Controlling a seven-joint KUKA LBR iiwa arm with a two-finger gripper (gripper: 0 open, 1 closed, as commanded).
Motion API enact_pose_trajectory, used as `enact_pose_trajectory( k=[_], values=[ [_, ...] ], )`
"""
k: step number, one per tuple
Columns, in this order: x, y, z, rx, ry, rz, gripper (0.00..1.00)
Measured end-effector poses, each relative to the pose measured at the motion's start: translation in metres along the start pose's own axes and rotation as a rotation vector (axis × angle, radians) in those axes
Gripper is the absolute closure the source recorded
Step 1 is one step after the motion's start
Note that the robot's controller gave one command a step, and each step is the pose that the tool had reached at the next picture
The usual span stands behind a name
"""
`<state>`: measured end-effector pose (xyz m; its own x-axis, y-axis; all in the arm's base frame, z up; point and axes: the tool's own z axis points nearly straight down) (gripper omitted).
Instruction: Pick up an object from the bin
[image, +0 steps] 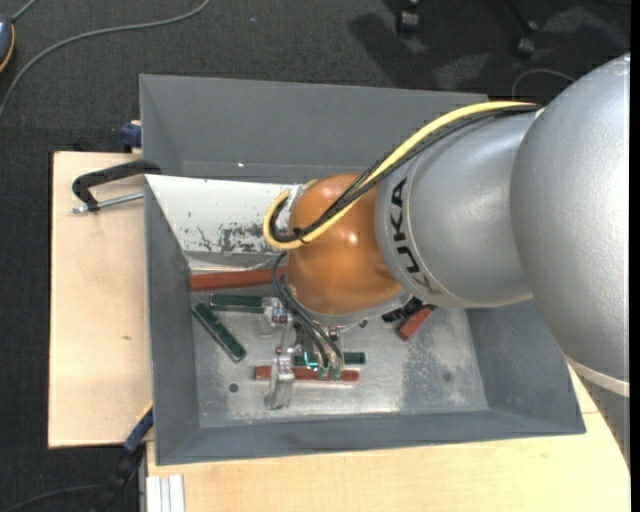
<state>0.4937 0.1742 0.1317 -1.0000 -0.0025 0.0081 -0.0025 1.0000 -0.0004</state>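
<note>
Red bar (347, 377) lies flat on the floor of the bin (445, 375), close to the front wall and about midway across. It is the thing nearest the gripper, so I judge it the likely pick.

At the left, a green stick (218, 331) lies slantwise on the floor near the left wall, loose and apart from its neighbours. Just above it a second green stick (236, 299) lies nearly level. Behind that, a long brown strip (232, 282) rests along the foot of the back wall. Only the slanted stick is well apart from the gripper and out of its way.

Next comes the gripper (303, 372), low under the orange cover (335, 250) of the arm (520, 190) and right over the red bar, whose ends stick out to either side of it. A small green piece seems to lie against the bar's right part, though I can't tell what it is. I'd say the tool sits this low because a flat thing on the floor has to be taken from close to the metal. Whether it is open or closed I cannot tell, nor whether it has hold of anything.

To the right, a red clip (411, 322) lies tilted, partly under the arm and apart from the bar
</note>
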Motion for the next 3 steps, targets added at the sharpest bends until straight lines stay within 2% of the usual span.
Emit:
enact_pose_trajectory(
  k=[1, 2, 3],
  values=[
    [-0.017, -0.075, 0.064, 0.003, -0.002, 0.097, 0.00],
    [-0.018, -0.070, 0.061, -0.002, -0.008, 0.090, 1.00],
    [-0.055, -0.065, -0.102, -0.006, -0.023, 0.104, 1.00]
  ],
)
